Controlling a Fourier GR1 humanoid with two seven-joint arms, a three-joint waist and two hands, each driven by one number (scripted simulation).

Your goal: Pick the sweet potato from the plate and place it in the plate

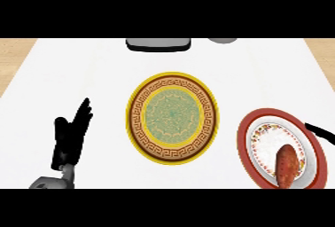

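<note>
1. The sweet potato (286, 165) is lying on the red-rimmed plate (244, 137), in its lower half, off to the right of the yellow-rimmed plate (136, 116).
2. The right hand (321, 132) only peeks in as a black sliver, further right of the yellow-rimmed plate. Honestly can't tell how it's set.
3. The left hand (71, 133) sits left of the yellow-rimmed plate, fingers straight and pointing up, holding nothing.
4. A grey block (159, 44) sits beyond the yellow-rimmed plate.

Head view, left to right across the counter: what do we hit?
left hand → yellow-rimmed plate → red-rimmed plate with the sweet potato on it → right hand, at the view's right edge.
</note>
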